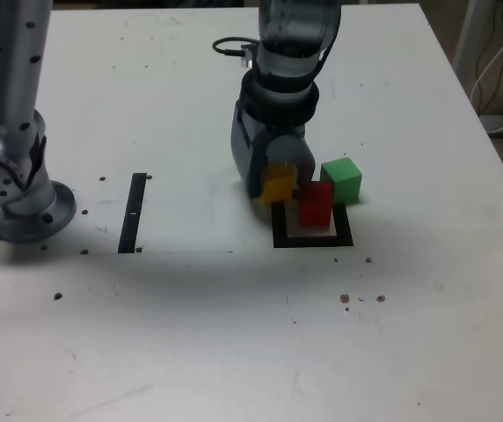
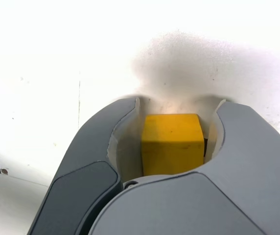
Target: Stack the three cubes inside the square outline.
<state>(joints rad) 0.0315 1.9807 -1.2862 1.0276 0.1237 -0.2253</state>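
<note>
Your gripper partly open around the yellow cube, a gap showing at one side, no firm hold visible, red cube inside the square outline, green cube beside red.

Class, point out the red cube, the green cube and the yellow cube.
Red cube (image 1: 315,204): exterior view, on its front face.
Green cube (image 1: 343,186): exterior view, on its front face.
Yellow cube (image 2: 172,157): wrist view, on its darker face.
</note>
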